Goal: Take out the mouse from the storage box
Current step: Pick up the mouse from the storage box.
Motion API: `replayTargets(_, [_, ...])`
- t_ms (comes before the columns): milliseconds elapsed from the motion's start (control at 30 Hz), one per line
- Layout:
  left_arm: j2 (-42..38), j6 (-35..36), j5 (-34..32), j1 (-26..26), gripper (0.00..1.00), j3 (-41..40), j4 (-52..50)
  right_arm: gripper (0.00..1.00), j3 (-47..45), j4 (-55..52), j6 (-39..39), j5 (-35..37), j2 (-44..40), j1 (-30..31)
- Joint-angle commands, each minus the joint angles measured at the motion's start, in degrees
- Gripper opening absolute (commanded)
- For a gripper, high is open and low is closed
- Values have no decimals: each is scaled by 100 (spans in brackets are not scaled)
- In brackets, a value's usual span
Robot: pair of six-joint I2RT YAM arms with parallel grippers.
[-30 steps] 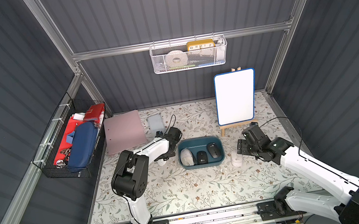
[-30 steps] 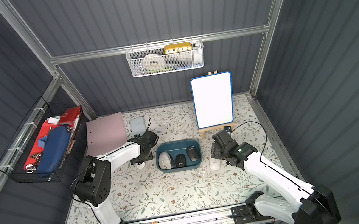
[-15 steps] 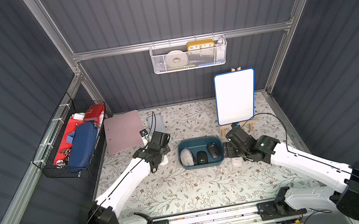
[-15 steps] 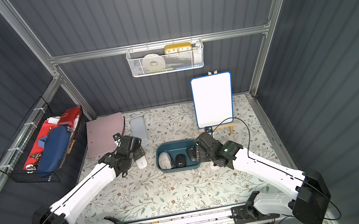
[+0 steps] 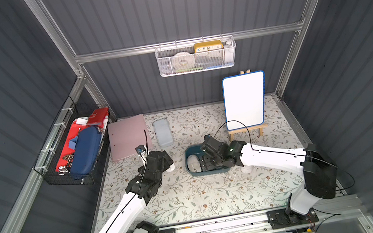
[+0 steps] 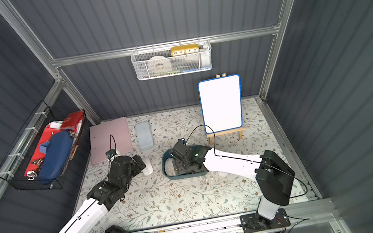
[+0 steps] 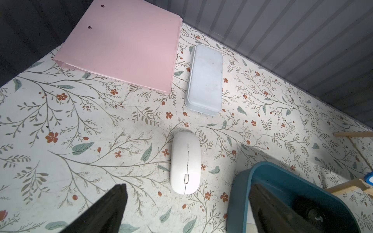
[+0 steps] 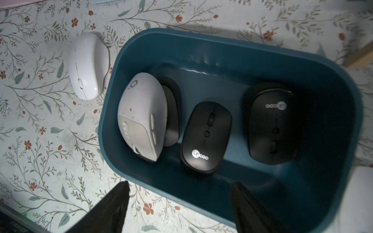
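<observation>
- The dark teal plastic storage box [image 8: 201, 38], a rounded rectangular tub, sits near the middle of the floral-patterned desk [image 5: 193, 201] in both top views.
- Inside it lie three mice. A bulky white-and-grey upright mouse [image 8: 141, 117] rests against the wall toward the desk's left edge. A small black mouse with a pale logo [image 8: 206, 137] is in the middle, and a larger black mouse [image 8: 272, 123] is at the other end.
- A slim white mouse [image 7: 185, 163] lies flat on the desk just beside the box, on the side toward the left edge, so one removal looks done.
- The left end effector [image 7: 186, 188] hovers above that white mouse, jaws wide and empty, touching nothing.
- The right end effector [image 8: 180, 184] hangs above the box, jaws partly spread, holding nothing.
- The step in hand, as I judge it, is the right arm's reach for a mouse inside the box.
- The next move calls for coming down over the bulky white-and-grey mouse and straddling its sides. It then has to close and lift clear of the wall without nudging the neighbours.
</observation>
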Motion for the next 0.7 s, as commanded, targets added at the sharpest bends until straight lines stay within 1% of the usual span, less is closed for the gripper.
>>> replayTargets(0, [-240,-65,20,-1,99,-132,171,82,325,79,71,-235,397,32])
replayTargets(233, [-511,-47,230,-1,99,-465,376,82,896,-62,78,-395,1058,40])
replayTargets(533, [-384,11,182,-1,99,-505,527,81,1230,-101,90,-617,1531,40])
replayTargets(667, [-338,54,211,-1,99,-483,592,80,1385,-198,123,-536,1740,32])
